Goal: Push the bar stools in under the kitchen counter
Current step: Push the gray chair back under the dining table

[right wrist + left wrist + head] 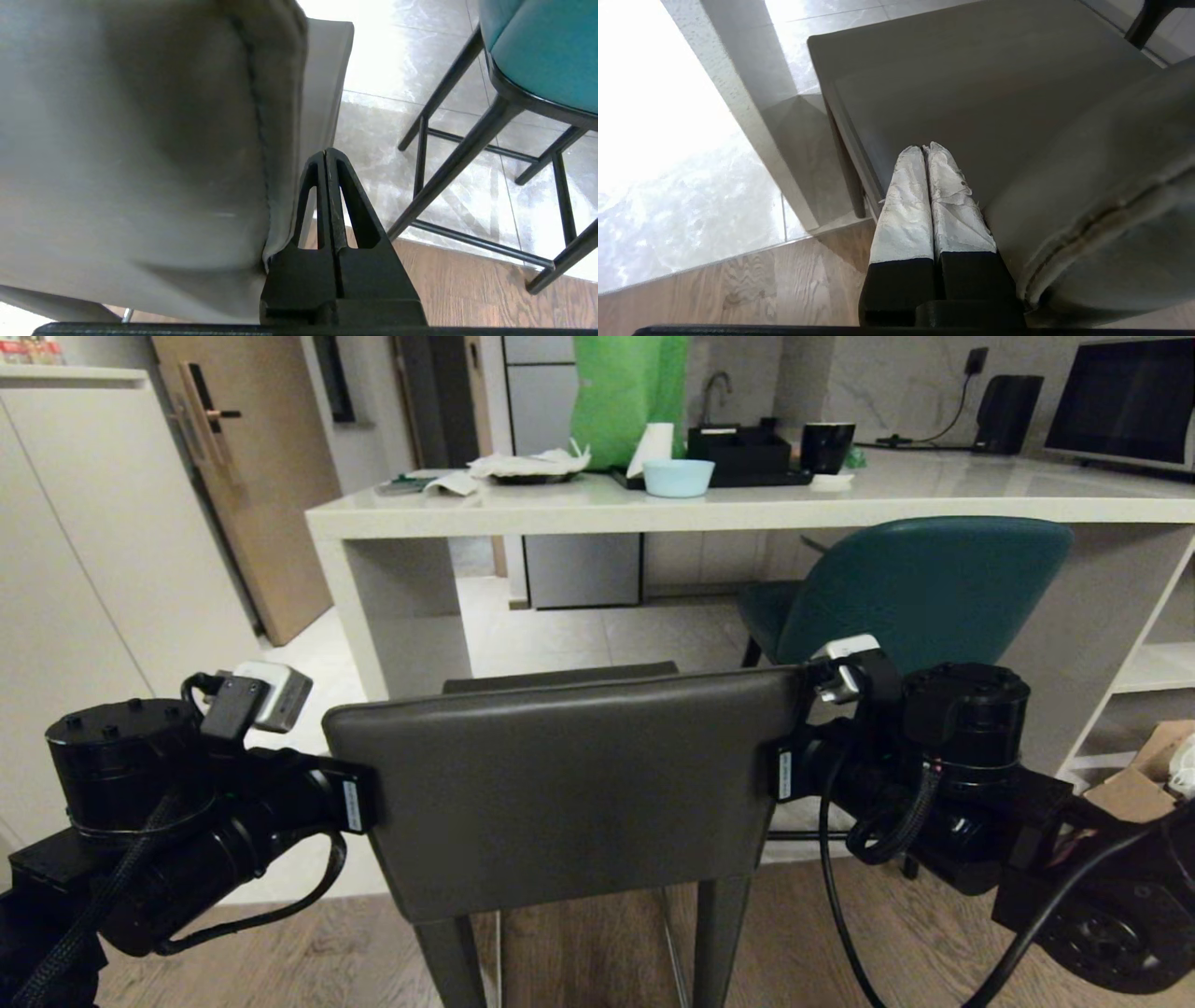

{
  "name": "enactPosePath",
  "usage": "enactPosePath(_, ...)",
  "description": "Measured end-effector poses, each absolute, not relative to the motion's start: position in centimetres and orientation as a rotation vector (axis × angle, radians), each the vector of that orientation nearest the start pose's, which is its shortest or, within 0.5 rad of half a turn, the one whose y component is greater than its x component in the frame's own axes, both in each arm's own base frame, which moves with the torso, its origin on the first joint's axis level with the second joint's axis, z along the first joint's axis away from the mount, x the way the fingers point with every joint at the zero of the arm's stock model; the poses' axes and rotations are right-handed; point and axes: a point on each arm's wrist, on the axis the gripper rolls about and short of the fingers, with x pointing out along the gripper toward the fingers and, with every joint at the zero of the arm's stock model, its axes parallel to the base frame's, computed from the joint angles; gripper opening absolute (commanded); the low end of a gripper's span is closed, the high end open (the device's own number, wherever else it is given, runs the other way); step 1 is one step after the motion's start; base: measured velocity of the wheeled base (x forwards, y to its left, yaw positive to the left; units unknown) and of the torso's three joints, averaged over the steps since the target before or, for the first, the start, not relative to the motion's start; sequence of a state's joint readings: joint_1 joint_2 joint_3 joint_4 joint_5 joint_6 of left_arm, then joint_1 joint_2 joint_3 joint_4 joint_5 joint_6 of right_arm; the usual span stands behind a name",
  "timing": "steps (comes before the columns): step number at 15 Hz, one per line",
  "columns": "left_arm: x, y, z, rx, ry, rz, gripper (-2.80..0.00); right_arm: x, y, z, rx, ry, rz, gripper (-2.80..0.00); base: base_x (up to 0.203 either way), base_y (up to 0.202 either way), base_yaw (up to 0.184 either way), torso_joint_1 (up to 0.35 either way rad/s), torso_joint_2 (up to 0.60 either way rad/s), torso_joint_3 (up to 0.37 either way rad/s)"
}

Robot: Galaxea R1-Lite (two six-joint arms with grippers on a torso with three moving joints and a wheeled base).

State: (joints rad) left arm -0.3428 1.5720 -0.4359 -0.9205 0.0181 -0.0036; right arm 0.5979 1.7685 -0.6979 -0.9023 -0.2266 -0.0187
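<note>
Bracing grey stool backrest between both clenched end effectors, left and right, nothing gripped; I judge flank contact steers push toward tabletop. Teal stool already tucked.

Bar stools: two. One grey stool stands before the counter; one teal stool sits under the counter. Tools: two, the left tool and right tool. On the counter: one blue bowl, one black cup.

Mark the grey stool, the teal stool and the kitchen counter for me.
grey stool (pixel 569 784): head view, middle of its backrest.
teal stool (pixel 924 583): head view, middle of its rounded back.
kitchen counter (pixel 560 513): head view, front edge of the slab.
</note>
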Motion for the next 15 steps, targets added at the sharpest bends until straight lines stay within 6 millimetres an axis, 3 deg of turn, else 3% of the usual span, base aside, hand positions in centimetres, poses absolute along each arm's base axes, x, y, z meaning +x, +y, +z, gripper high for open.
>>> enactPosePath(6,23.1,-8.1,15.2,0.040,0.220,-0.314,-2.80,24.7,16.7,15.5,-0.093,0.165,0.386,-2.80,0.020,0.000,0.000,-0.001,0.00,0.001)
enactPosePath(15,23.3,-8.2,15.3,0.039,0.212,-0.313,-2.80,24.3,16.7,15.6,-0.097,0.168,0.390,-2.80,0.189,0.000,0.002,0.001,0.00,0.004)
